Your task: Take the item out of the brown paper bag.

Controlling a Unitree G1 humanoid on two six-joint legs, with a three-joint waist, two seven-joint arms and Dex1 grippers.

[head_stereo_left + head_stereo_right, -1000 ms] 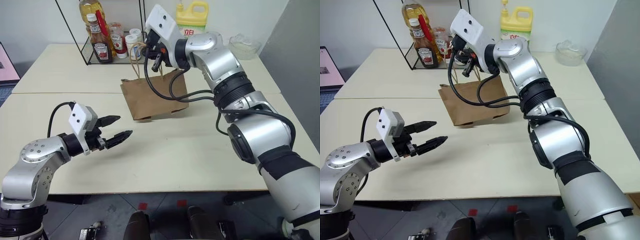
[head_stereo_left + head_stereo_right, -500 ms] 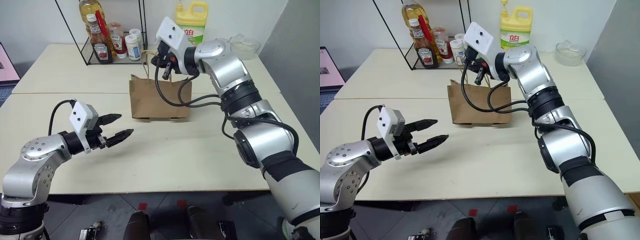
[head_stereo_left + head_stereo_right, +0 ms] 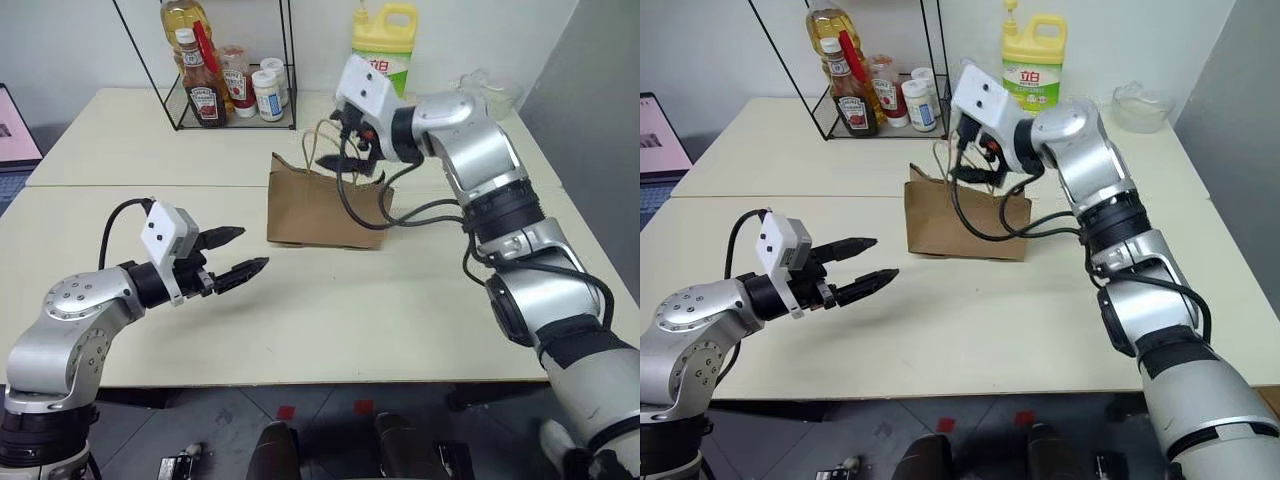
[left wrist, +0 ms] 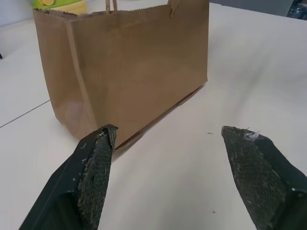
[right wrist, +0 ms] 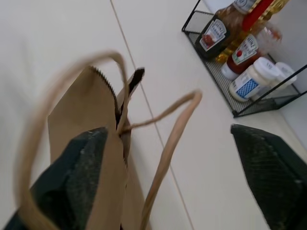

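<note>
While the left gripper (image 3: 240, 251) hangs over the near part of the table (image 3: 400, 300), its two black fingers (image 4: 93, 163) are spread wide and hold nothing; they point toward about 2 o'clock, at the brown paper bag (image 3: 322, 205), but stay well apart from it.

Further away, near the middle of the table, the bag stands upright on its base with the mouth facing up. Its long side runs from about 9 o'clock to 3 o'clock, slightly turned. Two thin cord handles (image 5: 165, 143) rise from the top edge. What is inside the bag I cannot see.

Right above the bag's mouth is the right gripper (image 3: 352, 160), pointing down and toward 9 o'clock. Its fingers (image 5: 79, 167) are spread wide with nothing pinched between them; the handles loop up between them, and whether they touch I cannot tell.

At about 11 o'clock beyond the bag stands a wire rack (image 3: 228, 112) with sauce bottles (image 3: 203, 95), and at about 1 o'clock a yellow jug (image 3: 382, 45).
</note>
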